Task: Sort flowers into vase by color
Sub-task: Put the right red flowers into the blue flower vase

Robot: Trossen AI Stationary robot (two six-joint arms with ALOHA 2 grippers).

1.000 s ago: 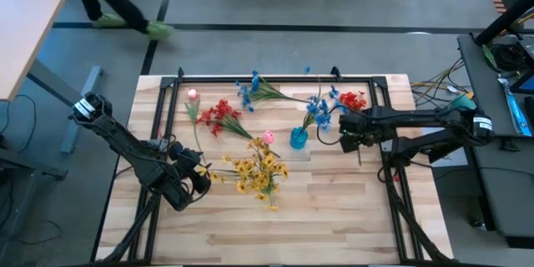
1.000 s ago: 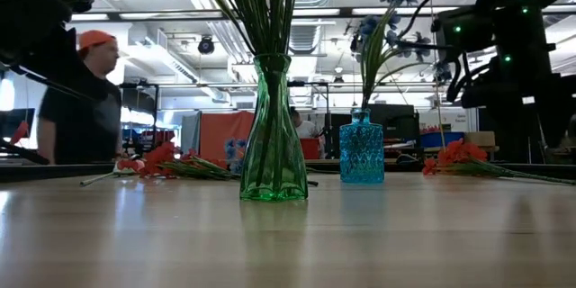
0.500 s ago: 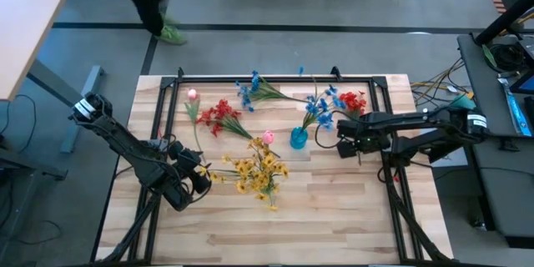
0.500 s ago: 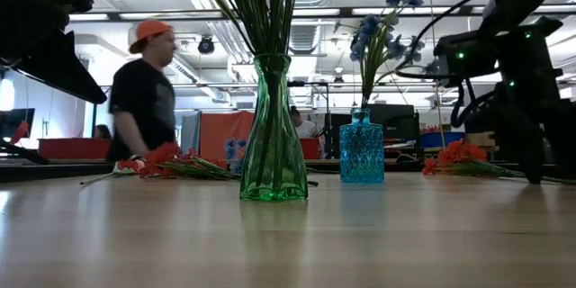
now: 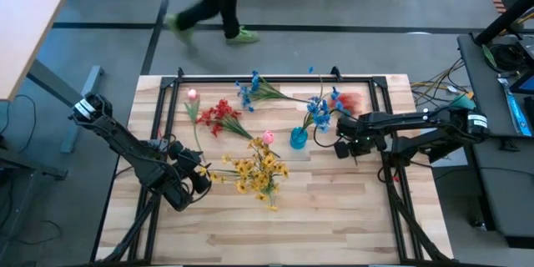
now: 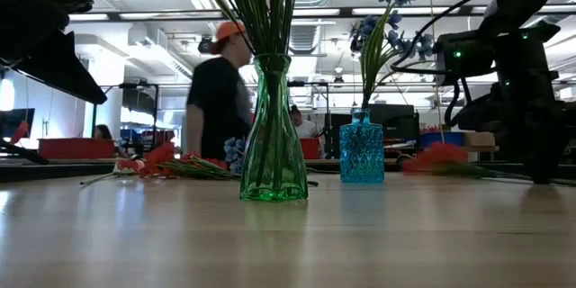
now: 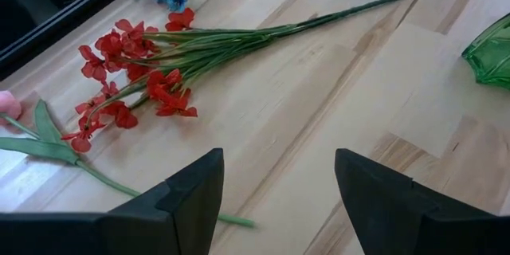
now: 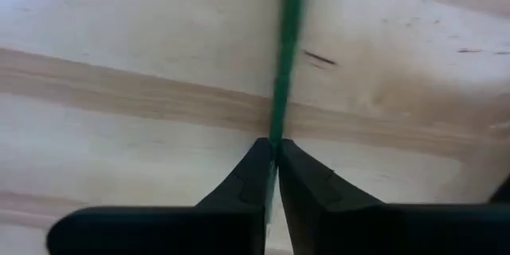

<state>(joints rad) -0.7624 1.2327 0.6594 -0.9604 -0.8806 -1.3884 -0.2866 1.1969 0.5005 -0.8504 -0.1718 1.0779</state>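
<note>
My right gripper (image 5: 340,147) is down at the table, to the right of the blue vase (image 5: 298,138), and is shut on the thin green stem of a red flower sprig. The sprig's blooms (image 5: 354,100) show blurred toward the far right. The blue vase (image 6: 361,148) holds blue flowers (image 5: 319,108). The green vase (image 6: 273,135) holds yellow flowers (image 5: 259,171). My left gripper (image 5: 200,179) waits open at the near left. In its wrist view a second red sprig (image 7: 143,64) lies flat on the wood. My right gripper pinches the red sprig's green stem (image 8: 279,119) between its two fingertips (image 8: 253,167), coming from above and pointing down at the wood. The stem runs on away from the fingers, close over the table. Whether it is lifted clear does not show.
Loose on the table lie a blue sprig (image 5: 250,90) at the far edge, a red sprig (image 5: 219,115) and a pink bud (image 5: 193,96) at the far left. A black frame (image 5: 275,78) rims the far edge. A person (image 5: 209,0) walks past beyond the table.
My right gripper has come down toward the table and a little toward the near edge, and has shut on the red sprig's stem. The sprig's blooms have shifted and now show blurred. The person behind the table has walked from left to right.
</note>
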